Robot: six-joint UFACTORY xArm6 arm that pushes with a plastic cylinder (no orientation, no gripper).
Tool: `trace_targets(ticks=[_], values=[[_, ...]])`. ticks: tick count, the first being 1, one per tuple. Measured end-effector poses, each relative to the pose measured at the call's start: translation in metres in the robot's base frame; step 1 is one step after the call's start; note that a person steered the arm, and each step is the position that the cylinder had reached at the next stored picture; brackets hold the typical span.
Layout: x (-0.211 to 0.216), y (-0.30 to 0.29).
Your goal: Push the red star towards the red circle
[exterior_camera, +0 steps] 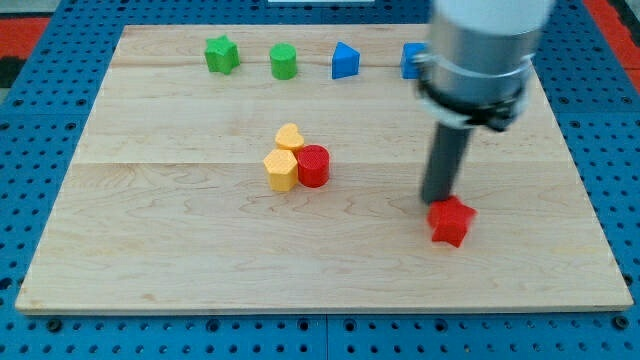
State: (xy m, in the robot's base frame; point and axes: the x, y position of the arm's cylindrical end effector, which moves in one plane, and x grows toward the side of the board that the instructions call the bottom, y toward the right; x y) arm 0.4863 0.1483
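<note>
The red star [452, 221] lies on the wooden board at the view's lower right. The red circle [313, 165] stands near the board's middle, to the star's left and a little higher in the view. My tip [437, 200] is at the end of the dark rod, right at the star's upper left edge, touching or nearly touching it.
A yellow heart [290, 137] and a yellow hexagon [281, 170] crowd the red circle's left side. Along the view's top stand a green star [221, 54], a green cylinder [283, 61], a blue triangle [345, 60] and a blue block [411, 60] partly hidden by the arm.
</note>
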Motion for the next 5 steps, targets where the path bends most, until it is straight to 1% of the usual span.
trace_targets(ticks=[1, 2, 3, 5], values=[[0.011, 0.071], [0.043, 0.101], [0.052, 0.085], [0.052, 0.007]])
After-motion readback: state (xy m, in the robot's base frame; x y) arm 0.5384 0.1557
